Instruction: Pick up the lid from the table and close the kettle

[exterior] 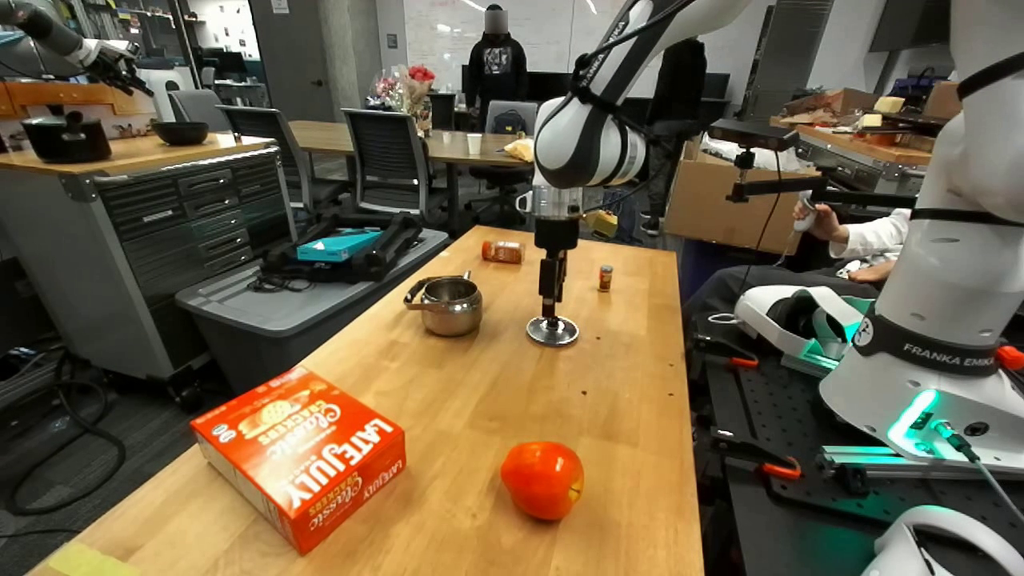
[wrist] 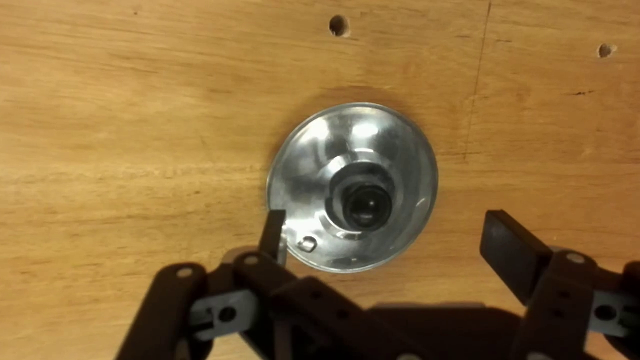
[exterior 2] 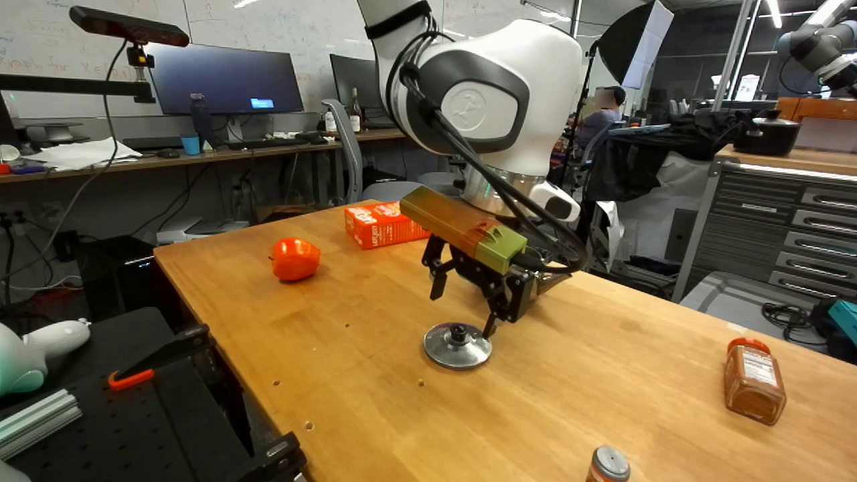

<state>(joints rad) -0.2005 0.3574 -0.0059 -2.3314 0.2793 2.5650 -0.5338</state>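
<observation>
Lid (exterior 2: 455,351): flat on the surface (exterior: 480,400), ungripped; a thin, round, gently domed disc of polished metal.
Knob (wrist: 369,206): black, smooth, glossy, rounded, at the lid's centre.
Jaws: wide apart above the lid, holding nothing; whether they touch it, I cannot tell.
Lid pickup: the step in hand, apparently lining up for the grasp.
Knob grasp: probably next, calling for a straight descent around it, a centred squeeze, then a level lift.
Kettle (exterior: 452,314): near the lid, mouth uncovered; squat, rounded body of shiny metal.
Surface: smooth, warm-toned wood, fine-grained, with small drilled holes (wrist: 339,25).
Box (exterior: 304,448): rectangular, orange-red cardboard.
Jar (exterior 2: 755,385): squarish, see-through, on its side.
</observation>
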